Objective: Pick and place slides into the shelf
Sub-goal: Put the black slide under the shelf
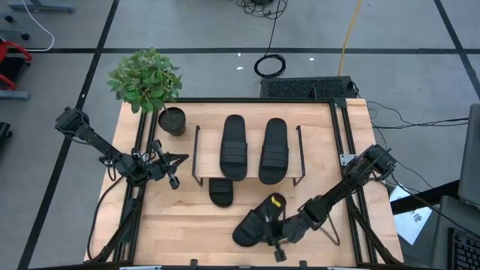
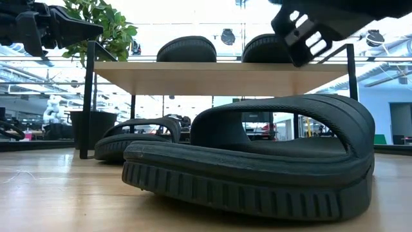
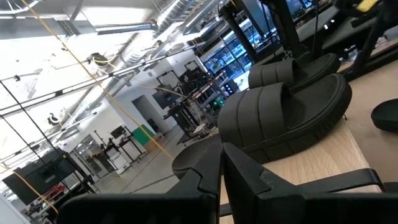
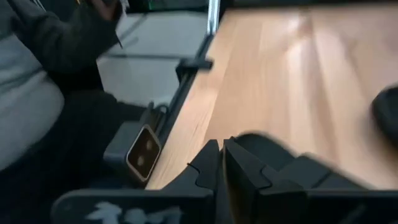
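Wooden tabletop (image 1: pixel 180 217): 1 rubbery slide (image 1: pixel 259 219) lies near the front edge beneath my right hand (image 1: pixel 279 241), fingers pinched narrow, empty. Light, flexible; I'd grip its ribbed strap.

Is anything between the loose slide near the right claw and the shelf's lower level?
Partly. Another slide lies half under the shelf at its front left. The space to its right looks open. The loose slide lies beside the right claw.

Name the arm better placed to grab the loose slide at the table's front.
Right. Its pincer hangs right beside that slide, fingers shut. The left pincer waits, shut, off the shelf's left end, farther away.
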